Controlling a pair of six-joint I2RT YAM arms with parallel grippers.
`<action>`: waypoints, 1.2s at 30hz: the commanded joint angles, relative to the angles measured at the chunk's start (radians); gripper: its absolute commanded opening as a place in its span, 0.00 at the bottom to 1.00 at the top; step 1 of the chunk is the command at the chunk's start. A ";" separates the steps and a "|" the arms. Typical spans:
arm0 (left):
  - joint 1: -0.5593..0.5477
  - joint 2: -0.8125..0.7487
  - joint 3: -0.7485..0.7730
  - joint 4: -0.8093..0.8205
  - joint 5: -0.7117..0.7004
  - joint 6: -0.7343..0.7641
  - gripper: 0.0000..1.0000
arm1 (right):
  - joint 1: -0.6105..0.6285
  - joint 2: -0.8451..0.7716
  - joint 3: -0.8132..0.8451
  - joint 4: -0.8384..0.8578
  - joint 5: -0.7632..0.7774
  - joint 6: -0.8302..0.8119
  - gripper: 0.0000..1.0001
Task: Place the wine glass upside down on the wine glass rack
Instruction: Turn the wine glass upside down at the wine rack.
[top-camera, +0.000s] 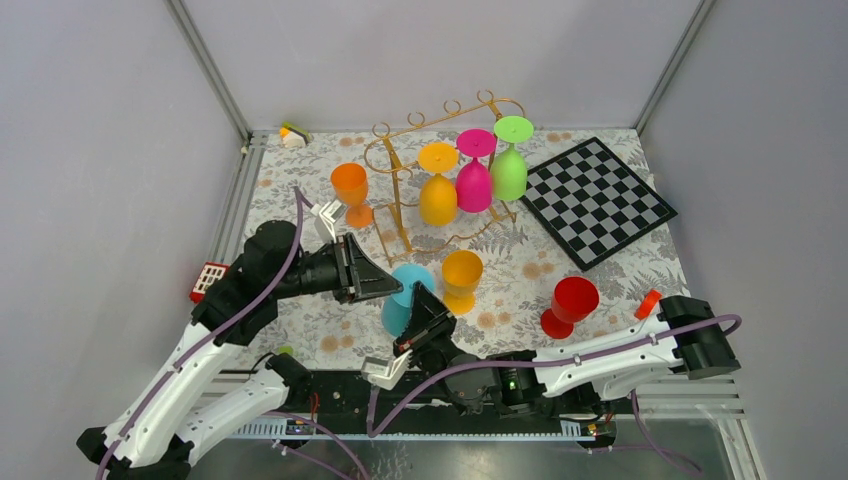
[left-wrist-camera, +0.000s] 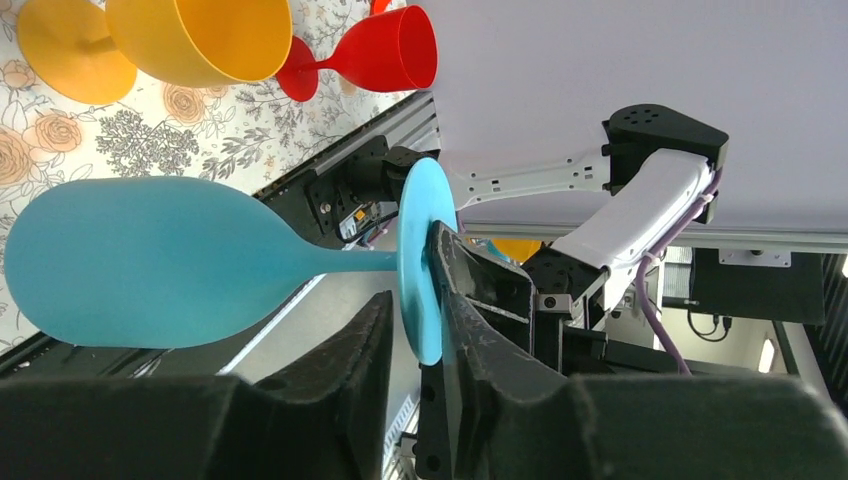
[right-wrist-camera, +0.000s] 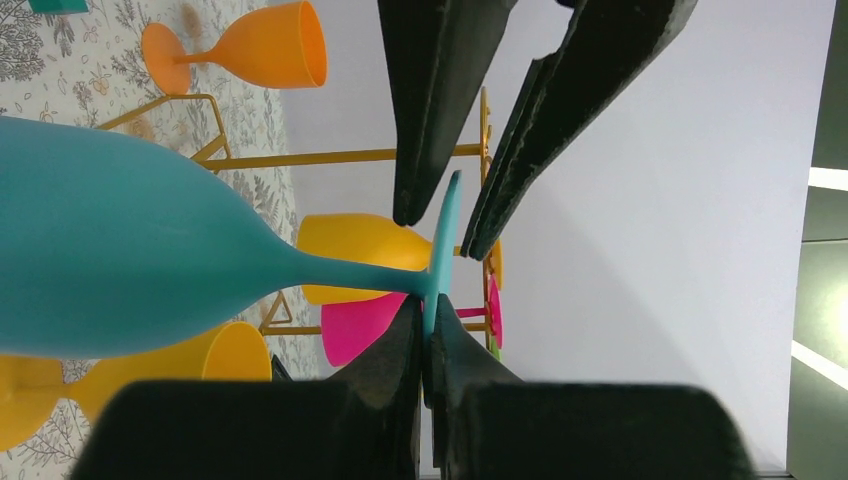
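The teal wine glass (top-camera: 400, 305) is held bowl down and foot up, above the table in front of the rack. My right gripper (right-wrist-camera: 427, 305) is shut on the lower edge of its flat foot (right-wrist-camera: 443, 235). My left gripper (left-wrist-camera: 415, 268) is nearly closed, with its jaws either side of the same foot (left-wrist-camera: 422, 250), and its right finger (left-wrist-camera: 470, 300) is close against the disc. In the right wrist view the left fingers (right-wrist-camera: 430, 110) straddle the foot's upper edge. The gold wire rack (top-camera: 400, 190) stands behind, with yellow (top-camera: 438, 195), pink (top-camera: 473, 180) and green (top-camera: 509, 165) glasses hanging upside down on it.
An orange glass (top-camera: 350, 190) stands upright left of the rack. A yellow-orange glass (top-camera: 462, 278) stands just right of the teal one and a red glass (top-camera: 570, 305) further right. A checkerboard (top-camera: 597, 200) lies at the back right. Grey walls enclose the table.
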 joint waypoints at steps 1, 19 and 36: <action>-0.016 0.008 0.025 0.067 0.003 0.007 0.21 | 0.010 0.007 0.023 0.044 0.017 -0.011 0.00; -0.017 -0.057 0.022 -0.018 -0.179 0.067 0.00 | 0.008 0.001 0.027 -0.033 0.003 0.110 0.87; -0.017 -0.107 0.022 -0.166 -0.440 0.149 0.00 | -0.030 -0.098 0.090 -0.449 -0.091 0.630 1.00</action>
